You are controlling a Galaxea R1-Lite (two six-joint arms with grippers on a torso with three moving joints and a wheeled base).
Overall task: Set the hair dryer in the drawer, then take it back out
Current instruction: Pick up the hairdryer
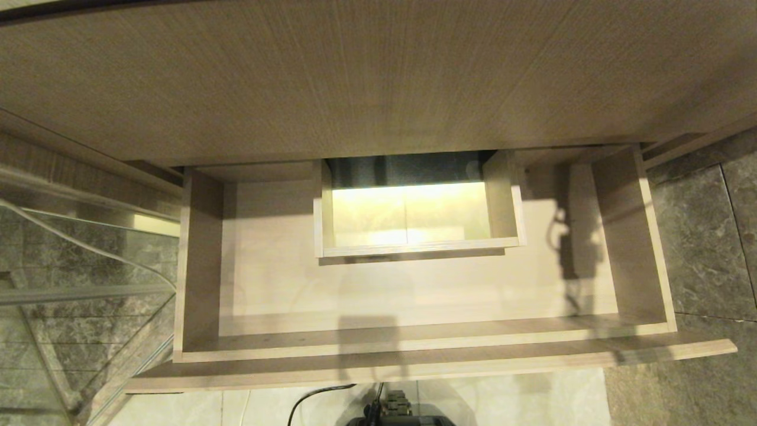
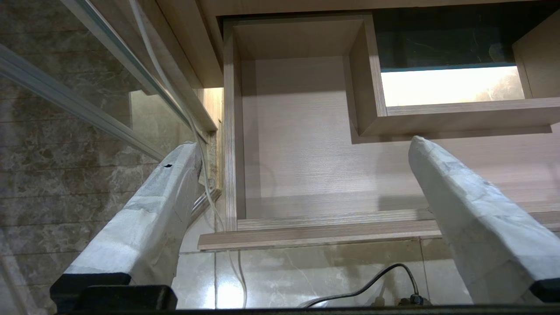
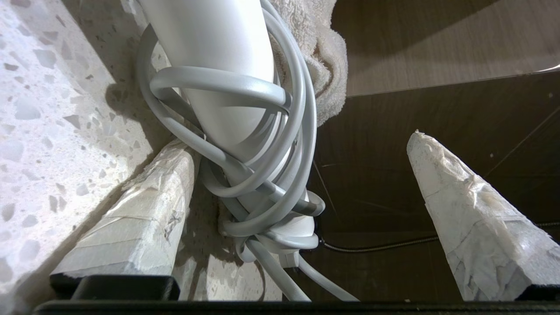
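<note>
Tape-wrapped, our right tool (image 3: 302,157) stands spread wide around the white hair dryer (image 3: 218,65), cord (image 3: 245,175) coiled round its handle, lying on the speckled bench (image 3: 52,109) against a towel (image 3: 315,52), while our left tool (image 2: 302,153) hangs released over the pulled-out beige drawer (image 1: 414,296), nothing lying inside.

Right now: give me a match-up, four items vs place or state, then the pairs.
1. hair dryer
2. drawer
3. right gripper
4. towel

a. pulled out, nothing inside
b. open, straddling the dryer handle
c. lying on the speckled countertop, cord wrapped round it
d. beside the dryer at the counter edge

Pairs: 1-c, 2-a, 3-b, 4-d
</note>
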